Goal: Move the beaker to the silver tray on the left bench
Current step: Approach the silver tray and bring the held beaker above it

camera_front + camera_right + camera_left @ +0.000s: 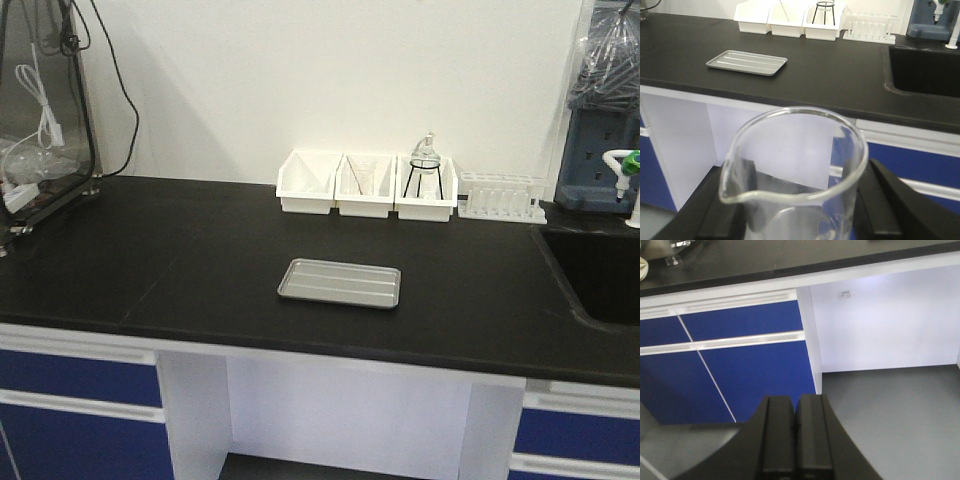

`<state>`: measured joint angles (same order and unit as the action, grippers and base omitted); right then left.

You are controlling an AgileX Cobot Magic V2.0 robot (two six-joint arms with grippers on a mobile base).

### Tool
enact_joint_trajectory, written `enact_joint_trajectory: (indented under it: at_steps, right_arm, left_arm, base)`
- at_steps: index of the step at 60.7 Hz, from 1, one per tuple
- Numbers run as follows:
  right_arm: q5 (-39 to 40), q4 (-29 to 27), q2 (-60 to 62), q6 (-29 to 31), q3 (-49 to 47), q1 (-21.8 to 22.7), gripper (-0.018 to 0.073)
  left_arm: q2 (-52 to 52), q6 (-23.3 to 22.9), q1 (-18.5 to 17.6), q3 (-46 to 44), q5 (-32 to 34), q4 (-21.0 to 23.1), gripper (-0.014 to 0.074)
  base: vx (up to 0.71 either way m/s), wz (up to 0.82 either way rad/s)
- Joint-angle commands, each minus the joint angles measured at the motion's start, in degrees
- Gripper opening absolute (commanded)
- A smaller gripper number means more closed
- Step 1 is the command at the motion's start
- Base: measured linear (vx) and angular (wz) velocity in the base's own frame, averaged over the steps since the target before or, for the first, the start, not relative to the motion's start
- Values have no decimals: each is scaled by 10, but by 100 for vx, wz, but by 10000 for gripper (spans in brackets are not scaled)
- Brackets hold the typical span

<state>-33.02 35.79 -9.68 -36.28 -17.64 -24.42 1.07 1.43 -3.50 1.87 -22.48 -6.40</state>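
Note:
The clear glass beaker (795,165) with a flared pouring lip fills the lower right wrist view, held between the two black fingers (885,200) of my right gripper (795,215), which is shut on it, in front of and below the bench edge. The silver tray (340,283) lies flat and empty on the black bench top, near its front middle; it also shows in the right wrist view (746,62). My left gripper (795,440) is shut and empty, low before the blue cabinet drawers. Neither gripper shows in the front view.
Three white bins (365,185) stand at the back, the right one holding a glass flask on a black tripod (424,168). A test-tube rack (500,197) stands beside them. A sink (600,275) is at right. A dark-framed case (40,110) stands at left.

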Motion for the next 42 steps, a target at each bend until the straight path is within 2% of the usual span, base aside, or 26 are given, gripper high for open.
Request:
enact_joint_trajectory:
  at_steps: [1, 42]
  right_arm:
    - [38, 20, -6, 0, -16, 0, -11]
    - [38, 20, -6, 0, -16, 0, -11]
  left_arm:
    - [5, -1, -2, 11, 47, -1, 1]
    - [5, -1, -2, 11, 47, -1, 1]
  base:
    - [42, -3]
    - [44, -10]
